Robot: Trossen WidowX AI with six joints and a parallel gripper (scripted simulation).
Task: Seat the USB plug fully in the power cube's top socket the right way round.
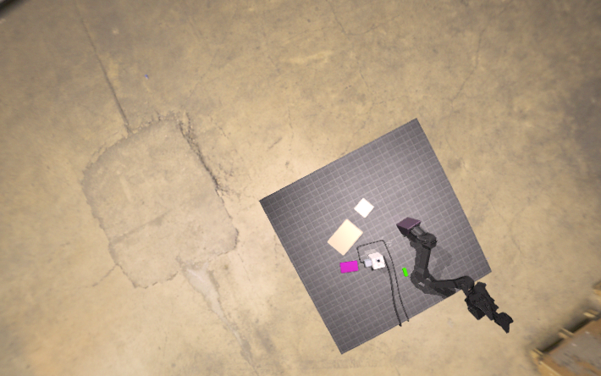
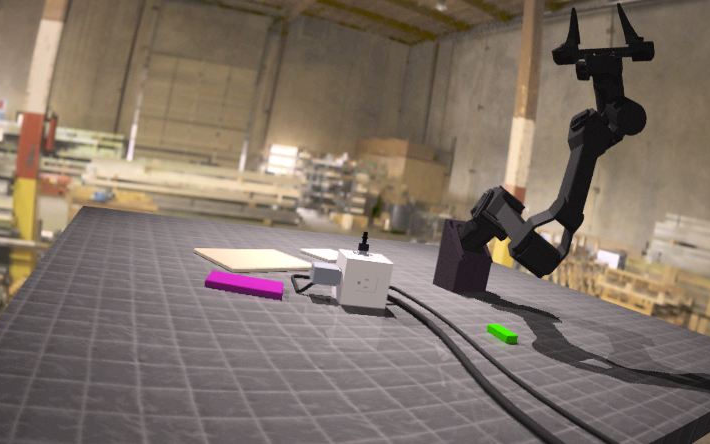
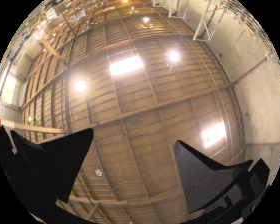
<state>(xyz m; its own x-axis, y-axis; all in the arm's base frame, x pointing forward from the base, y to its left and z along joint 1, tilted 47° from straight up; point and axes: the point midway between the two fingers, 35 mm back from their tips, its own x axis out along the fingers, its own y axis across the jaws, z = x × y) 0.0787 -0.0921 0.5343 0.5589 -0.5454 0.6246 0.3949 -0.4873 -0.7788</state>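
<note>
The white power cube (image 1: 377, 266) (image 2: 350, 289) stands on the dark tiled table (image 1: 307, 201) (image 2: 142, 352). A small black USB plug (image 2: 364, 243) stands upright in its top face, with much of its body above the cube; from overhead it shows as a dark spot (image 1: 377, 260). Which way round it sits and how deep it goes are too small to tell. My gripper (image 2: 595, 7) (image 3: 135, 140) is open and empty, its fingers pointing up, high above the table and far to the right of the cube. The wrist view shows only the ceiling and walls beyond the fingers.
A grey-blue plug (image 1: 367, 263) (image 2: 324, 273) sits in the cube's side. Black cables (image 1: 392, 284) (image 2: 471, 366) run past the cube to the table edge. Around lie a magenta block (image 1: 349, 266) (image 2: 243, 285), green block (image 1: 405, 272) (image 2: 501, 333), tan panel (image 1: 344, 236) (image 2: 250, 259) and white panel (image 1: 363, 207) (image 2: 320, 254).
</note>
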